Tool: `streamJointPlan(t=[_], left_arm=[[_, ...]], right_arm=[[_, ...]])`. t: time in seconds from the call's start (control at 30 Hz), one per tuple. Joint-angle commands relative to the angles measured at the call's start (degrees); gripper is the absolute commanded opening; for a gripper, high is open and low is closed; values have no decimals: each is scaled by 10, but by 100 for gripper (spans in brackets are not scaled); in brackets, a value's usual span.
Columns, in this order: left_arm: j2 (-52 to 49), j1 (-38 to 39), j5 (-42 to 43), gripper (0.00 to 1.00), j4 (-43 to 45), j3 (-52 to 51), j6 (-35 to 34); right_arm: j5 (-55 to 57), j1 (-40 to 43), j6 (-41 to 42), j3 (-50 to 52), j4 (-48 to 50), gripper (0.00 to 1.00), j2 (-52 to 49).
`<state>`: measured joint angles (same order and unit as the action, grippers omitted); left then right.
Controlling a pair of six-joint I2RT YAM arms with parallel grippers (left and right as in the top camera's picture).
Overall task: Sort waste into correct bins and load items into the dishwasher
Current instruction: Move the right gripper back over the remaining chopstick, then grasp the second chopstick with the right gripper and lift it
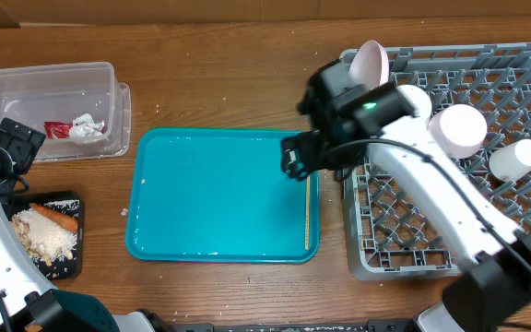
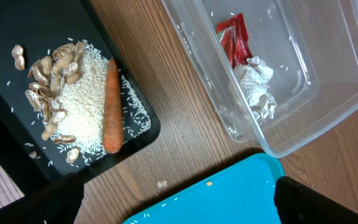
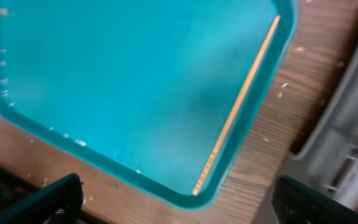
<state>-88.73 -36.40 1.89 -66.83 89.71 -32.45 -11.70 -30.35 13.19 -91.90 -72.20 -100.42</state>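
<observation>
Wooden chopstick (image 3: 236, 104), perhaps two, lengthwise along right rim of teal tray (image 3: 104, 81); both jaws apart.

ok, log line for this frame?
right gripper open above teal tray | chopstick lying along tray rim, ungripped | left gripper open | napkin, wrapper in tub

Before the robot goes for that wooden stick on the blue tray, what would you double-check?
1. Chopstick lies flat along the teal tray's right rim, uncovered: ok.
2. Right fingers open and empty: ok.
3. Fingers centred over the chopstick: not ok, it sits off to one side.
4. Dish rack has free pegs in its near section: ok.
5. Second chopstick's whereabouts: cannot tell.
</observation>
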Motion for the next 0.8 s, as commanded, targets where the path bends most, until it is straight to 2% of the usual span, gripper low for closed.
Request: streamJointPlan(t=[0.0,0.23,0.37,0.5,0.77], left_arm=[[-1,1,-4,100,0,3,5],[-1,1,-4,100,0,3,5],[-1,1,-4,100,0,3,5],[-1,1,-4,100,0,3,5],[-1,1,-4,100,0,3,5]], right_arm=[[74,-17,86,19,4,100,-53],[74,-24,122,19,30,98,-136],[69,-24,124,19,50,91,-165],[57,-27,127,19,63,89,-187],[52,-30,152,19,79,75,-202]])
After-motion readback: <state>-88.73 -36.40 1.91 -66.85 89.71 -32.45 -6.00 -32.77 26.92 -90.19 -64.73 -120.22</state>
